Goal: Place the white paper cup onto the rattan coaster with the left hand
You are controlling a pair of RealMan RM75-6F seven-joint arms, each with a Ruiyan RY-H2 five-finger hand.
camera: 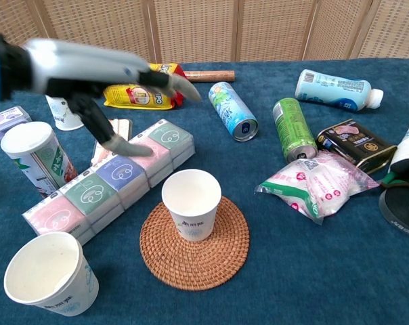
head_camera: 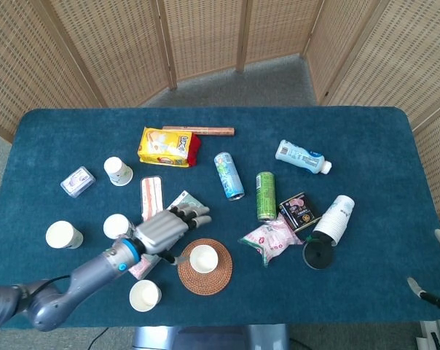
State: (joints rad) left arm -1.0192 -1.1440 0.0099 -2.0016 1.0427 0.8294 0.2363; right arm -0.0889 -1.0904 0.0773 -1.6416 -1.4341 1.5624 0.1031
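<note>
- The yellow snack bag (camera: 138,95) carries lettering that looks like "Lipo".
- Print on the white paper cup (camera: 191,204) and on the other packages is too small to read.

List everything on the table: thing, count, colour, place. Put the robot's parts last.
white paper cup: 1, white, upright on the coaster
rattan coaster: 1, brown, front centre
other paper cups: 3, white, left side
printed tub: 1, white lid, left side
tissue packs: 1 row, pastel, left of the coaster
small packet: 1, pale, far left
snack bag: 1, yellow, back left
brown stick: 1, behind the bag
cans: 2, blue and green, centre
bottle: 1, white-blue, back right
pink pouch: 1, right of the coaster
black tin: 1, by the pouch
cup stack: 1, white, lying right
black lid: 1, beside it
left hand: open, raised left of the coaster
right hand: open, raised at the far right
</note>
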